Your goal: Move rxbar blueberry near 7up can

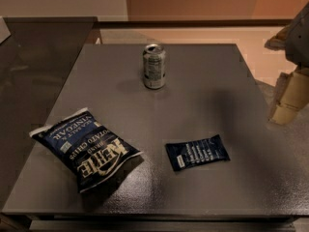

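Rxbar blueberry [197,152] lay flat on the near right part of the dark grey worktop [212,81]. Its long side ran roughly left to right with a slight tilt, and its wrapper was dark navy with small white lines of text and a pale patch at its left end. Nothing touched it.

To its left, near but apart, a Kettle potato chip bag [86,149] lay flat and slantwise, much larger than the bar, its navy-and-white print upside down from this view. Its near right corner pointed towards the bar.

Farther back, about midway across the worktop, the 7up can [154,66] stood upright with its pull-tab top showing. It was well apart from both the bar and the bag.

The pincer [288,100] showed at the right edge of the view, past the worktop's right side and level with the stretch between can and bar. It held nothing and touched nothing. It was spread wide.
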You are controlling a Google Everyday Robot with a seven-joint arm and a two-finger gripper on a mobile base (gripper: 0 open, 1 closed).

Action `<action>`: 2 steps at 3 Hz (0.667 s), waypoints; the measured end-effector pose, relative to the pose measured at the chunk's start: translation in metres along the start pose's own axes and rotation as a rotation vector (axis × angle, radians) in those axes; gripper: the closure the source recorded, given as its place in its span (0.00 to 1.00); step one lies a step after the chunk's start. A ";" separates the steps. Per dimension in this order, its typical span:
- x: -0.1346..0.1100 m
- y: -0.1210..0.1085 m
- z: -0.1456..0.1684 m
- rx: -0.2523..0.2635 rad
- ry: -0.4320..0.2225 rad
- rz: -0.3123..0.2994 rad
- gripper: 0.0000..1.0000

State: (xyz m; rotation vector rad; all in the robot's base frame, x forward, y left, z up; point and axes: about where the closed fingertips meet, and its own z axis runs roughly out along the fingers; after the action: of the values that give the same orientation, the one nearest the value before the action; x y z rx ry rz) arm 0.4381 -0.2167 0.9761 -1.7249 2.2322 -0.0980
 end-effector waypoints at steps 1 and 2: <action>0.000 0.000 0.000 0.000 0.000 0.000 0.00; -0.003 0.001 0.000 -0.004 -0.005 -0.010 0.00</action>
State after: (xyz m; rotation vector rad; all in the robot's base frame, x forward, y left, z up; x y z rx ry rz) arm 0.4380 -0.2139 0.9766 -1.7365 2.2221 -0.0909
